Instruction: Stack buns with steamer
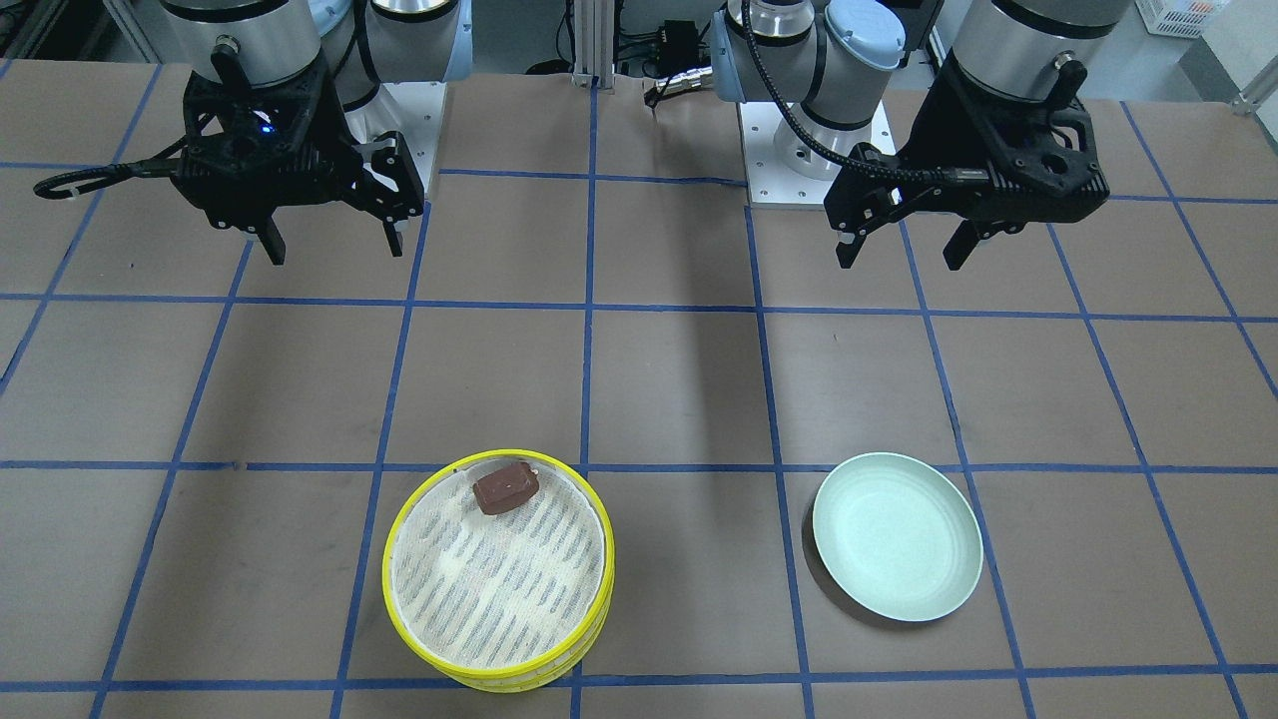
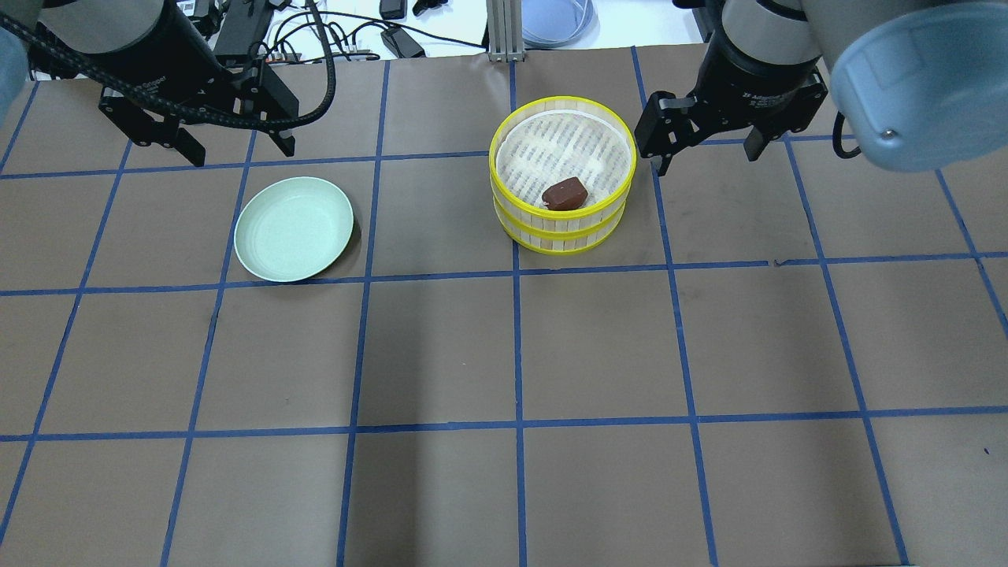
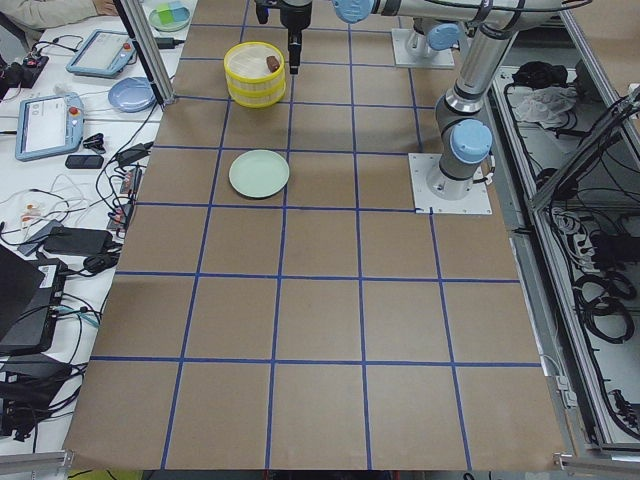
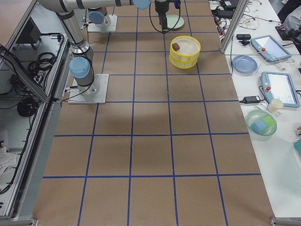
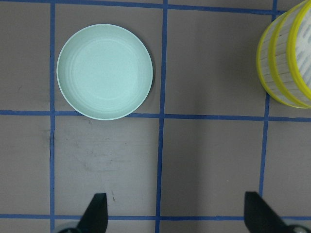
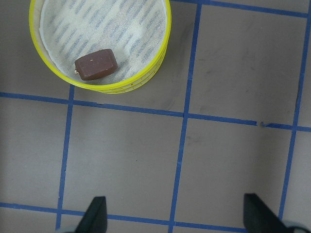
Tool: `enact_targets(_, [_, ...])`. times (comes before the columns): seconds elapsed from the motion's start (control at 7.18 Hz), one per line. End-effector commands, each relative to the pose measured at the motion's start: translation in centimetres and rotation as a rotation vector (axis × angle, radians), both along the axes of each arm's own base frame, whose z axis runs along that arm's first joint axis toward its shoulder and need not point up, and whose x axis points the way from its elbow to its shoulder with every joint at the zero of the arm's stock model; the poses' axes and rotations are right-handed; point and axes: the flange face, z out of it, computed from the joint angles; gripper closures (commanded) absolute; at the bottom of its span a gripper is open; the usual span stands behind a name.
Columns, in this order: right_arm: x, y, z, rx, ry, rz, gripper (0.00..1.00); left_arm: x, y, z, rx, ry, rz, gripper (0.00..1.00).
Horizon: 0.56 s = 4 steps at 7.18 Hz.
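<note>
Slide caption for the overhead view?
Brown bun in stacked steamer, green plate nearby, left gripper and right gripper open.

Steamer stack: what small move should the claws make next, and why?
Probably just hold: both steamer trays are stacked, the brown bun lies in the top one, the plate is bare, and left claw and right claw hang open, clear. The white bun shows nowhere.

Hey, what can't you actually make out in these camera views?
The lower steamer tray inside: covered by the top tray in every view, contents unknown.
Side views: brown bun too small for detail.
Left wrist view: the stack is cut by the right edge; brown bun unseen there.
</note>
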Motion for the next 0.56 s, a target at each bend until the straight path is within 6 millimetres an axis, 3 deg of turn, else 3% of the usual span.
enact_targets(0.0, [0.0, 0.0, -0.01, 0.0, 0.0, 0.0, 0.0, 0.0, 0.02, -0.05, 0.001, -0.001, -0.001, 0.0])
enact_targets(0.42, [0.0, 0.0, -0.01, 0.0, 0.0, -0.002, 0.0, 0.17, 0.13, -0.6, 0.013, -0.004, -0.002, 0.0])
